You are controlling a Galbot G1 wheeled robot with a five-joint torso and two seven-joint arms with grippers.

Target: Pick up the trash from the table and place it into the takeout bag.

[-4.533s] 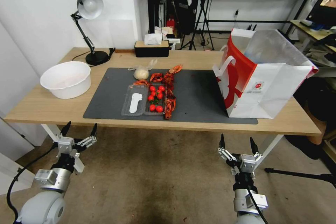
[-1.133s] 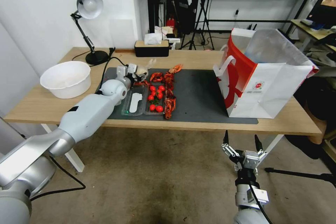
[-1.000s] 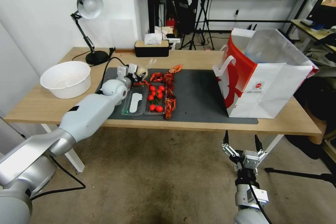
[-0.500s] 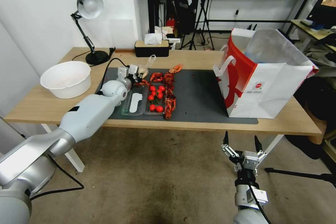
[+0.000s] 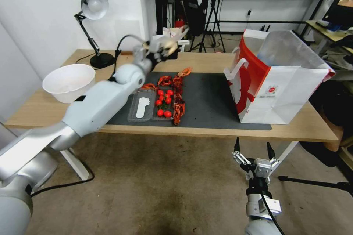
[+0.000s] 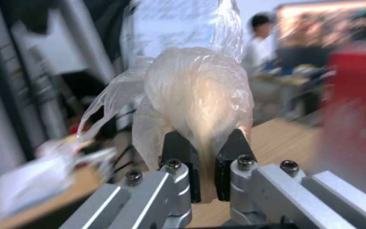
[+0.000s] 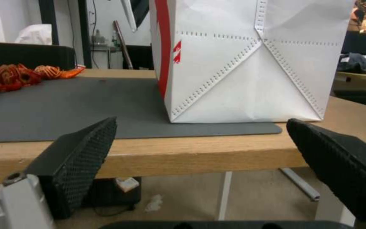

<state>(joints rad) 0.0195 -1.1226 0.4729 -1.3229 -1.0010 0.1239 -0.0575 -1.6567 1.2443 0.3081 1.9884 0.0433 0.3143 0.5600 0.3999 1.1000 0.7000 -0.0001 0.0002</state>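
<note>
The left gripper (image 5: pixel 161 47), pinched on the knotted bag (image 5: pixel 167 45), holds it above the table's (image 5: pixel 206 62) far edge, so the takeout bag (image 5: pixel 274 80) lies rightward, while the wide-open right gripper (image 5: pixel 253 150) waits in front of the table's near edge.

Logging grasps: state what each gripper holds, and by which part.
The left gripper pinches the knotted clear bag by its lower end, lifted above the table. The right gripper holds nothing.
</note>
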